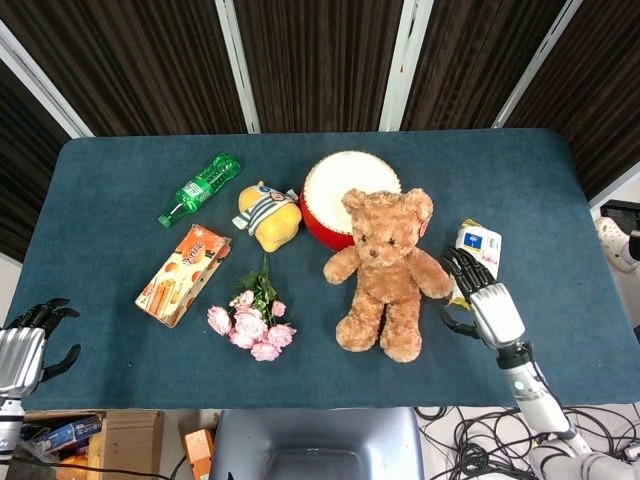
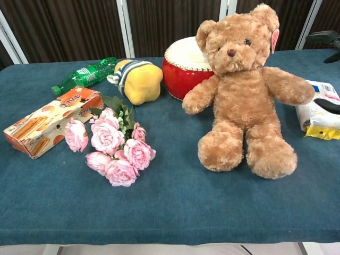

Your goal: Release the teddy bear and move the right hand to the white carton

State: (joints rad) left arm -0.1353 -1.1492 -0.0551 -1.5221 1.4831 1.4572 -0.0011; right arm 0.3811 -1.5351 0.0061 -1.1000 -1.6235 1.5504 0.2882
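Observation:
The brown teddy bear [image 1: 385, 272] sits upright on the blue table [image 1: 120, 160], free of any hand; in the chest view the teddy bear [image 2: 244, 95] fills the right half. The white carton [image 1: 477, 248] lies just right of the bear's arm, and in the chest view the white carton [image 2: 317, 110] sits at the right edge. My right hand [image 1: 484, 302] hovers just near of the carton, fingers apart and empty, beside the bear's arm without touching it. Only dark fingertips [image 2: 328, 104] show in the chest view. My left hand [image 1: 24, 348] hangs empty off the table's near left corner.
A red drum [image 1: 345, 190] stands behind the bear. Left of it lie a yellow plush toy [image 1: 268, 216], a green bottle [image 1: 200, 188], an orange biscuit box [image 1: 183, 274] and a bunch of pink roses [image 1: 250, 325].

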